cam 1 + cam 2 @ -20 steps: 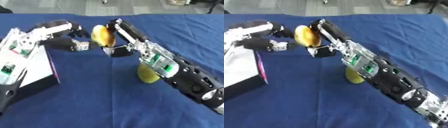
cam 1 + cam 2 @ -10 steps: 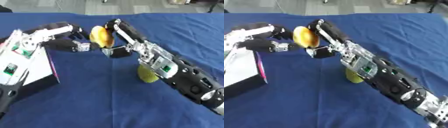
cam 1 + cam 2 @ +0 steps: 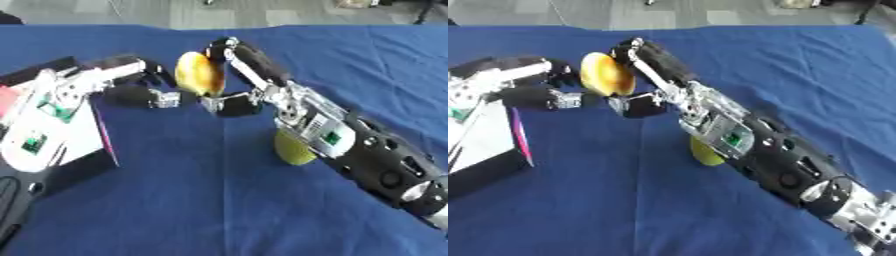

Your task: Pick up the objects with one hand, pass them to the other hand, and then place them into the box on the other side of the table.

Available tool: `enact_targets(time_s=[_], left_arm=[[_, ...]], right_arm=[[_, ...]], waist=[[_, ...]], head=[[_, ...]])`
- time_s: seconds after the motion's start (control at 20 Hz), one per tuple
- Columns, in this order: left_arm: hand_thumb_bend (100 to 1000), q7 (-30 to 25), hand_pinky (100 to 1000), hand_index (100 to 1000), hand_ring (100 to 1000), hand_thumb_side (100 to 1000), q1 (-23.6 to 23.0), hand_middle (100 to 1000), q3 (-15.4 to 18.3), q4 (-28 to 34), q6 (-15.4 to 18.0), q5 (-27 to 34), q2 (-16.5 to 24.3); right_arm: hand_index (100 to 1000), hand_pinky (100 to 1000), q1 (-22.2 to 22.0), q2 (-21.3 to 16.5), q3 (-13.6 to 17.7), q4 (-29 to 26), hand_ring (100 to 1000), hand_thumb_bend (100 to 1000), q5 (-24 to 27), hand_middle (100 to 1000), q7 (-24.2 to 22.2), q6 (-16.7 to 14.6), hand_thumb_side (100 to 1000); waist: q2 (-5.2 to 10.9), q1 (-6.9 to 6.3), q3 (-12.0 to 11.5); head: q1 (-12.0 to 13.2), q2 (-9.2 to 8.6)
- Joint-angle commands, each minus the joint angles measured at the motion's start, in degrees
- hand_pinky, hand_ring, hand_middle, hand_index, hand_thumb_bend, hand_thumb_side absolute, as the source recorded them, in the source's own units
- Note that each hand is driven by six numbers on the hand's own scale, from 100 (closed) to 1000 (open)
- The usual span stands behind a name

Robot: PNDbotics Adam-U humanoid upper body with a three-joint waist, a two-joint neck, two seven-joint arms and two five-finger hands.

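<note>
The surface (image 3: 175,210), covered in blue cloth, is lying open across the middle of its near half and along the far right, with bare floor showing beyond its far edge. The right hand (image 3: 234,75) is holding a yellow-orange fruit (image 3: 198,74) up over the middle of the surface, fingers curling over the fruit's right side and the thumb reaching under it. The left hand (image 3: 140,85) is coming in from the left with its fingers curled toward the fruit's left side; whether they are touching it cannot be told. The box (image 3: 74,142), white inside with a dark wall and a pink edge, is sitting at the left edge of the surface, largely covered by the left arm. A second, yellow-green fruit (image 3: 293,149) is resting on the cloth just beside the right forearm, which is crossing over part of it. The right eye view is showing more of the right arm down to its silver end near the lower right corner, while the left eye view is showing more of the box's white interior. The right forearm is barring the diagonal from the centre to the lower right.
</note>
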State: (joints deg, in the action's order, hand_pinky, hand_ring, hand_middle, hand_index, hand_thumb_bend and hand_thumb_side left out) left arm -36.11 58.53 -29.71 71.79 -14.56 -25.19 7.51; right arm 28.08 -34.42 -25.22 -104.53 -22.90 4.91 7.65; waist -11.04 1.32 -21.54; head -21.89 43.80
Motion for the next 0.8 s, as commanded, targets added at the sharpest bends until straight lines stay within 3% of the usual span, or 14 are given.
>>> enact_targets(time_s=[0.05,0.6,0.8], left_arm=[[540,0.31,930,797,886,774,1.04,844,0.20,0.75,-0.01,0.53,-0.02],[631,-3.50,926,797,887,813,0.98,840,-0.51,3.53,0.20,1.96,0.76],[600,-3.15,927,798,887,859,0.99,842,-0.42,3.42,0.04,1.67,0.46]], right_arm=[[592,679,0.97,-0.47,0.20,-1.14,658,160,-0.31,498,-0.19,0.18,100],[593,679,0.80,-0.48,0.07,-0.91,657,164,-1.00,497,-0.16,0.13,100],[592,678,0.83,-0.31,-0.13,-0.91,655,168,-1.26,497,-0.18,0.02,100]], waist=[[0.09,-0.47,0.06],[0.05,-0.36,-0.15],[-0.01,-0.27,-0.16]], head=[[-0.30,0.32],[-0.63,0.32],[-0.62,0.32]])
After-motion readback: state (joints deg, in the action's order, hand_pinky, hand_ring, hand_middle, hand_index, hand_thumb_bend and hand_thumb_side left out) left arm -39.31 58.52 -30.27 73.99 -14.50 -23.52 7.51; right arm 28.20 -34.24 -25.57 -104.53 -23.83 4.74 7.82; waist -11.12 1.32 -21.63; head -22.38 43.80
